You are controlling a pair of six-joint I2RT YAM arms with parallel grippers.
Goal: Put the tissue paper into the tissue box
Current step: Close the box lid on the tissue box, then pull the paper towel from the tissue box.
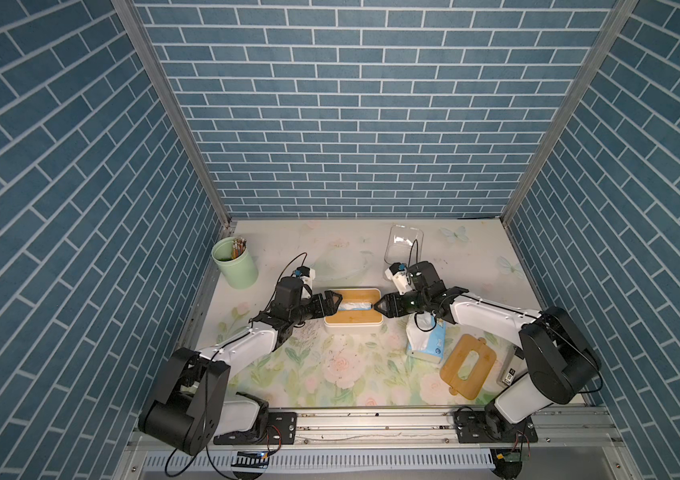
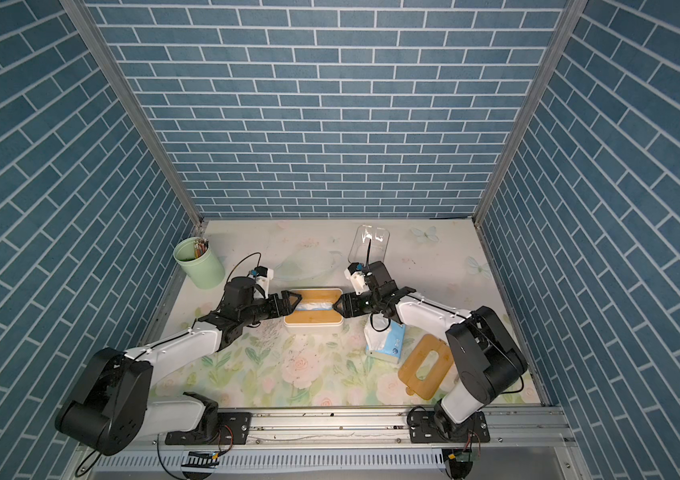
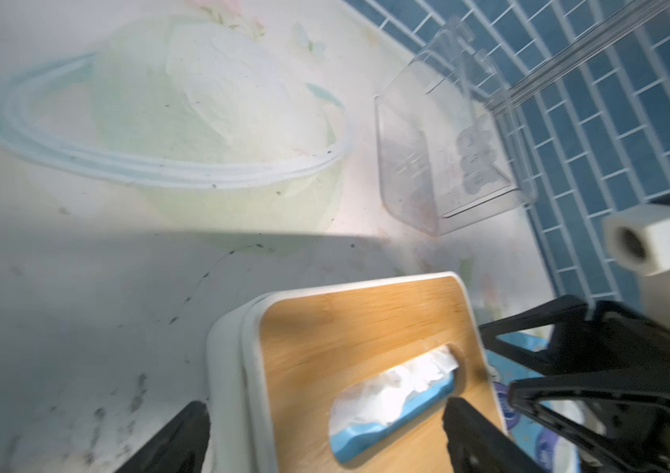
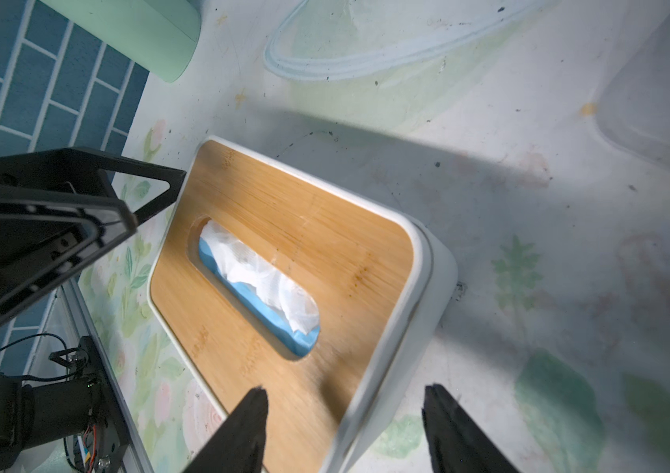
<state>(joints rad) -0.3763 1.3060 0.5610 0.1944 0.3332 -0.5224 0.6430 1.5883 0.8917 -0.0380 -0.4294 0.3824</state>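
Note:
The tissue box [image 1: 353, 320], white with a bamboo lid, stands mid-table in both top views [image 2: 313, 320]. Through the lid's slot show white tissue paper [image 3: 399, 381] [image 4: 259, 278] and the blue wrap of a pack. My left gripper [image 1: 338, 305] [image 3: 325, 434] is open at the box's left end, one finger over the lid and one outside the wall. At the right end my right gripper [image 1: 376, 308] [image 4: 345, 426] is open in the same way, straddling the wall. A second blue tissue pack [image 1: 427, 338] with white paper sticking out lies under the right arm.
A spare bamboo lid [image 1: 469, 368] lies at the front right. A green cup of pencils [image 1: 235, 259] stands at the back left by the wall. A clear plastic container [image 1: 404, 243] sits at the back, behind the right wrist.

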